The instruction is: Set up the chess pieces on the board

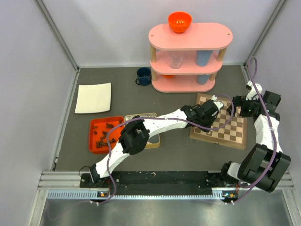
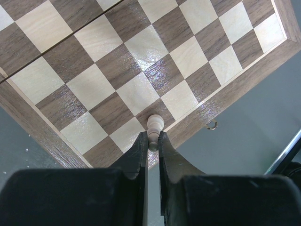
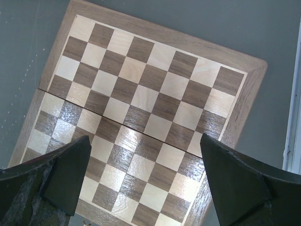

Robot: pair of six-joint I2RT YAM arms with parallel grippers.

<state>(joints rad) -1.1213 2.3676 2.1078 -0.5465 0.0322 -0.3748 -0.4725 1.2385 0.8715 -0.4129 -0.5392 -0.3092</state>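
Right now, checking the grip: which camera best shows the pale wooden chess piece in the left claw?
Left wrist: the pale wooden chess piece, pinched in the left claw, close up. Top view: not discernible; right wrist shows only the bare checked wooden chessboard.

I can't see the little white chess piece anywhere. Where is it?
In the left wrist view, the pale chess piece is pinched in the left gripper, over a dark square in the edge row of the board, close to its wooden border.

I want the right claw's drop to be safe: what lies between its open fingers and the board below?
Nothing: in the right wrist view the right claw hangs open over the board, its squares there bare.
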